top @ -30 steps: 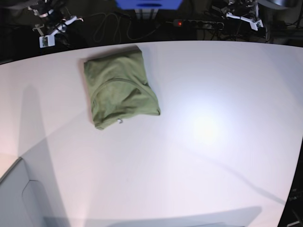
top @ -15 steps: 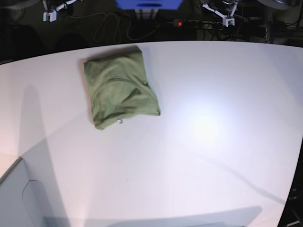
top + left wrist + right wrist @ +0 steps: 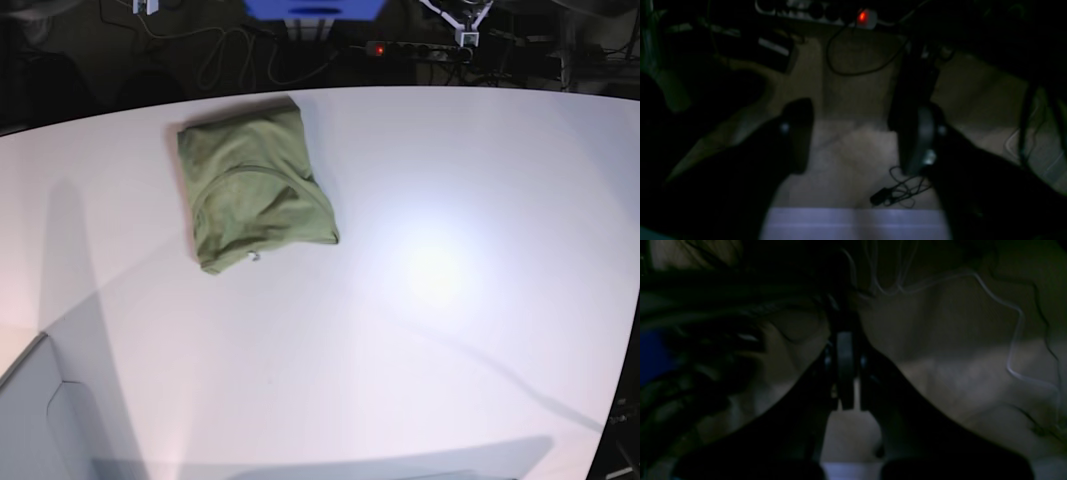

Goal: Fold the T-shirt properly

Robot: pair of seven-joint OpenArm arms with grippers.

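Observation:
The olive-green T-shirt (image 3: 255,190) lies folded into a compact rectangle on the white table (image 3: 430,330), at the back left, with a small white tag at its near edge. Both arms are off the table, beyond its far edge. In the base view my left gripper (image 3: 463,28) shows at the top right and my right gripper (image 3: 148,5) barely shows at the top left. In its wrist view my left gripper (image 3: 857,140) has its fingers apart over the dim floor, with nothing between them. My right gripper (image 3: 845,373) has its fingers pressed together, holding nothing.
A power strip (image 3: 400,48) with a red light (image 3: 862,16) and loose cables (image 3: 225,60) lie on the dark floor behind the table. A blue object (image 3: 315,8) stands at the back centre. A grey panel (image 3: 40,420) sits at the table's near left corner.
Both grippers have drawn back and downward, toward the top edge of the base view. The T-shirt has not moved.

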